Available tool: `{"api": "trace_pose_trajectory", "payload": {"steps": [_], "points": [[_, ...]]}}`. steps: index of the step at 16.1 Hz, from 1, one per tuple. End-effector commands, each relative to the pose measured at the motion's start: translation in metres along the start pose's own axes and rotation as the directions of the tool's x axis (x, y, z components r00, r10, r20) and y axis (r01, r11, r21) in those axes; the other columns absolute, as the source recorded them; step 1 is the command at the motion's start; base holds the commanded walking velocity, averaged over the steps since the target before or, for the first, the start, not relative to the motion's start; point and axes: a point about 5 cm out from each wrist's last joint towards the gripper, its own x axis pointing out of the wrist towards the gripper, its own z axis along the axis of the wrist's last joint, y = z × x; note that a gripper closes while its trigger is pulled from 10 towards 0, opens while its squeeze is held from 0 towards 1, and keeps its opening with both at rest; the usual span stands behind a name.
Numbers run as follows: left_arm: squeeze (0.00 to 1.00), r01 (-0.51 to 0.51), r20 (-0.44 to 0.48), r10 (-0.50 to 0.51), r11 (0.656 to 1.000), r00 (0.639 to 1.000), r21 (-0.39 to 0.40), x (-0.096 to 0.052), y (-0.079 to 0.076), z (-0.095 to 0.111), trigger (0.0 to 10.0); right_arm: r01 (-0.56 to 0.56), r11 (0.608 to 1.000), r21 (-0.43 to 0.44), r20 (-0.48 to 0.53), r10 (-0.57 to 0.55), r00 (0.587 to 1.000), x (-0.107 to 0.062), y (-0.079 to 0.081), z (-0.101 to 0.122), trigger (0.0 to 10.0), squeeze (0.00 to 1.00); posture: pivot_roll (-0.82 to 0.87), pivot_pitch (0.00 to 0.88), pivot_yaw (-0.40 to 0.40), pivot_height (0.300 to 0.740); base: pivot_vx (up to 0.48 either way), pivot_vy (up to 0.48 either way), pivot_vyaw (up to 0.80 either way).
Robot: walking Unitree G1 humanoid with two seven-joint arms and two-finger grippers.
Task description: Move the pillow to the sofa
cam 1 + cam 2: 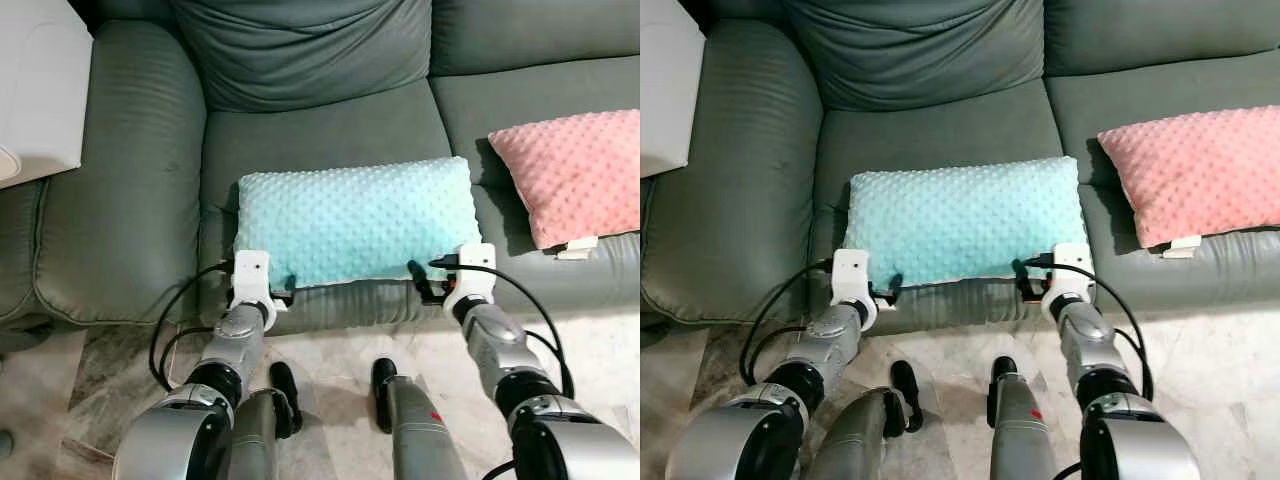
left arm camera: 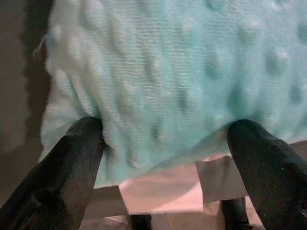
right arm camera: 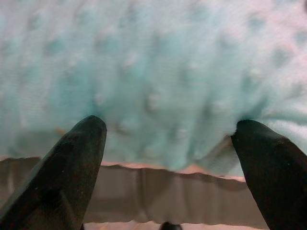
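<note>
Lengthwise left-to-right, the dotted mint-green plush pillow [image 1: 355, 219] lies on the grey-green sofa [image 1: 150, 180], left gripper [image 2: 165, 143] and right gripper [image 3: 168, 139] spread wide at its near corners.

Pink pillow [image 1: 578, 176]: dotted plush fabric, lying flat at the right end of the seating, tilted so one corner points toward the back. Its front edge stops short of the seat front. A small white tag [image 1: 577, 249] sticks out from that front edge.

White object [image 1: 38, 90]: flat-topped, boxy, at the upper left corner of the view, just beside the outer side of the padded armrest. Identity cannot be determined; cropped by the frame.

Floor [image 1: 330, 360]: pale marbled stone with darker veining, glossy, running along the whole front edge of the seating. Bright patch of light at the right side, dimmer toward the left.
</note>
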Motion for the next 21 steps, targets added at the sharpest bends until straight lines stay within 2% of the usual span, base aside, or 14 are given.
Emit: {"api": "trace_pose_trajectory", "payload": {"steps": [1, 2, 4, 6, 8, 13, 18, 21], "points": [[0.00, 0.008, -0.096, -0.008, 1.000, 0.995, -0.004, -0.007, 0.004, -0.027, 10.0, -0.015, 1.000, 0.025, -0.085, 0.017, 0.996, -0.008, 0.004, -0.026, 10.0, 0.00, -0.09, 0.491, 0.122, 0.740, 0.000, 0.000, 0.00], [0.00, 0.030, -0.114, -0.031, 0.999, 0.993, -0.014, -0.008, 0.004, -0.032, 10.0, -0.029, 0.999, 0.024, -0.123, 0.032, 0.992, -0.011, 0.007, -0.036, 10.0, 0.00, -0.09, 0.493, 0.125, 0.740, 0.000, 0.000, 0.00], [0.00, 0.029, -0.108, -0.027, 0.999, 0.994, 0.022, -0.010, 0.008, -0.035, 10.0, -0.033, 0.999, 0.026, -0.132, 0.036, 0.991, -0.014, 0.007, -0.040, 10.0, 0.00, -0.08, 0.489, 0.125, 0.740, 0.000, 0.000, 0.00], [0.00, -0.036, -0.140, 0.044, 0.998, 0.989, 0.061, -0.013, 0.017, -0.043, 10.0, -0.030, 1.000, -0.005, -0.160, 0.029, 0.987, -0.017, 0.006, -0.047, 10.0, 0.00, -0.08, 0.488, 0.124, 0.740, 0.000, 0.000, 0.00], [0.00, -0.066, -0.131, 0.077, 0.994, 0.988, 0.085, -0.012, 0.016, -0.040, 10.0, -0.024, 0.999, -0.025, -0.153, 0.020, 0.988, -0.017, 0.003, -0.045, 10.0, 0.00, -0.09, 0.488, 0.123, 0.740, 0.000, 0.000, 0.00], [0.00, -0.107, -0.054, 0.116, 0.984, 0.992, 0.144, -0.005, 0.003, -0.019, 10.0, -0.022, 0.999, -0.042, -0.095, 0.018, 0.995, -0.013, 0.001, -0.033, 10.0, 0.00, -0.09, 0.494, 0.122, 0.740, 0.000, 0.000, 0.00], [0.00, -0.177, 0.015, 0.176, 0.979, 0.984, 0.098, 0.002, 0.012, 0.008, 10.0, -0.029, 0.997, -0.069, -0.048, 0.026, 0.998, -0.005, 0.004, -0.015, 10.0, 0.00, -0.09, 0.494, 0.123, 0.740, 0.000, 0.000, 0.00], [0.00, -0.200, 0.037, 0.197, 0.973, 0.980, 0.114, 0.003, 0.016, 0.015, 10.0, -0.047, 0.994, -0.094, -0.032, 0.044, 0.999, -0.001, 0.007, -0.008, 10.0, 0.00, -0.08, 0.495, 0.124, 0.740, 0.000, 0.000, 0.00]]}}
